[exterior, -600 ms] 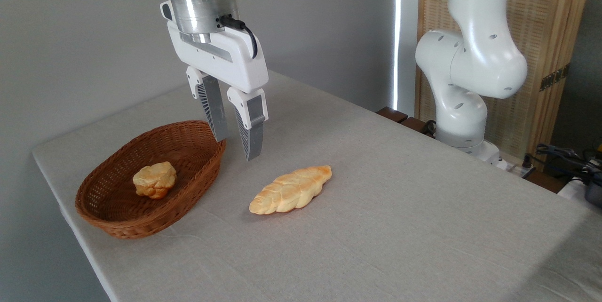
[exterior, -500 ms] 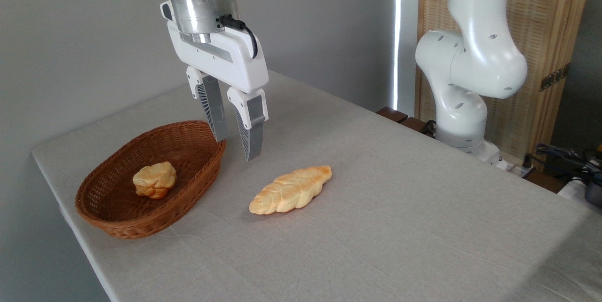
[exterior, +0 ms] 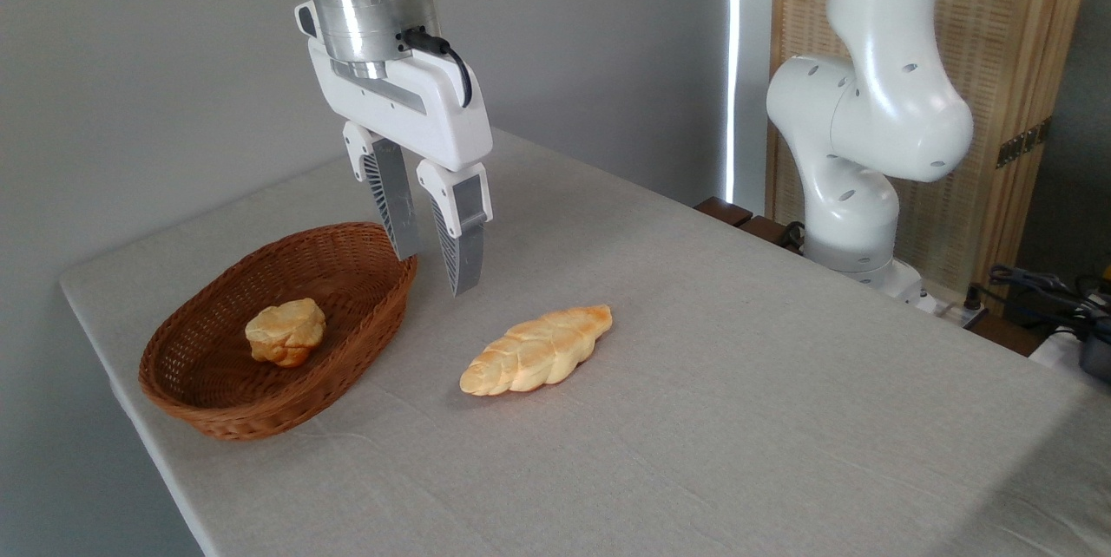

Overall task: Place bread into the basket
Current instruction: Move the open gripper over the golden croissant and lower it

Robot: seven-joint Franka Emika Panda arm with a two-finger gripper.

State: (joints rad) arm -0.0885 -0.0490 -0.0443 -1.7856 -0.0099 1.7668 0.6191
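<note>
The bread point(exterior: 536, 350), a pale golden braided loaf with browner tips, lies flat on the grey tablecloth right of the basket. The basket point(exterior: 208, 405) is an oval reddish-brown wicker one near the table's left edge. My gripper point(exterior: 432, 274) hangs open above the table just past the basket's right end, up and to the left of the bread. Nothing is between its fingers, and it touches neither the bread nor the basket.
A small round lumpy golden roll point(exterior: 285, 331) sits inside the basket. The arm's white base point(exterior: 855, 219) stands at the table's far right edge. Cables and dark gear point(exterior: 1063, 305) lie beyond the right side. The table's left edge is close to the basket.
The gripper has hardly moved. The bread, basket and roll have not moved.
</note>
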